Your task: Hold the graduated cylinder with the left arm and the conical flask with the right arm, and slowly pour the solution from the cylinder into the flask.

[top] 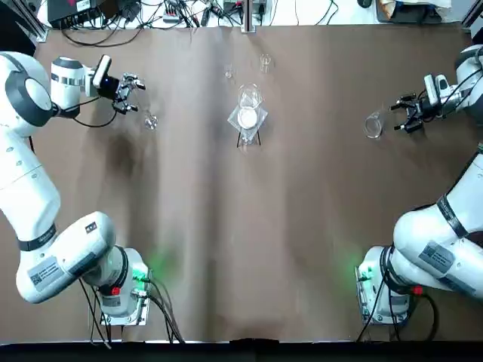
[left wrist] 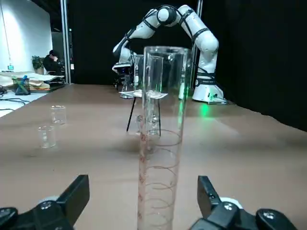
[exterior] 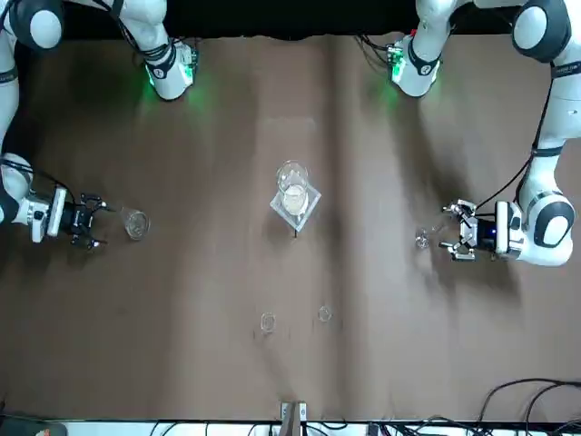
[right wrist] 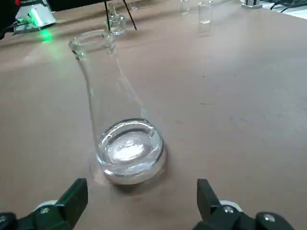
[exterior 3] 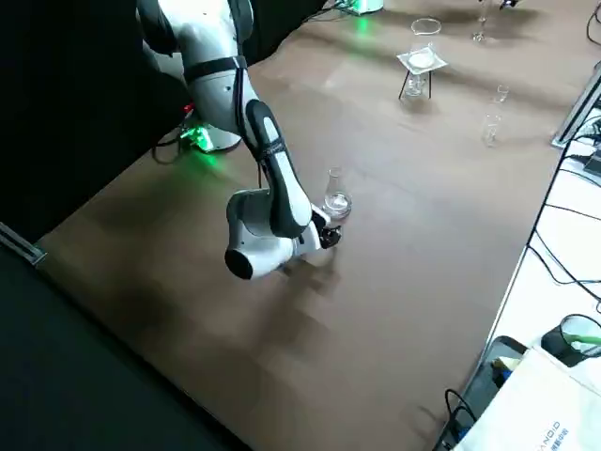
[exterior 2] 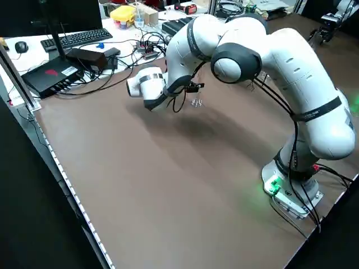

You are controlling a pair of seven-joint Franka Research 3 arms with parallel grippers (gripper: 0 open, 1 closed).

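Fingers nearest the lens: my left gripper (left wrist: 143,211) stands open, jaws either side of the graduated cylinder (left wrist: 160,139) but not touching it; my right gripper (right wrist: 139,208) is spread just as wide before the conical flask (right wrist: 120,120).
Cylinder place: upright on the table (top: 241,226), far left side, just beside my left gripper (top: 130,93).
Flask place: upright on the far right, just ahead of my right gripper (top: 406,115), apart from it.
Cylinder risk: tall and slim on a small foot; if one finger arrives first, I judge it would tip.
Flask risk: sloping glass walls could slide out of a low pinch; the neck looks safer.
Pour risk: narrow mouth, so a quick tilt would likely spill.
Contents: I cannot tell any liquid level in the cylinder; the flask bottom shows a shallow layer of clear liquid.
Centre: tripod vessel (top: 247,113) with white disc, liquid not discernible; two small glass pieces (left wrist: 52,125) look empty.
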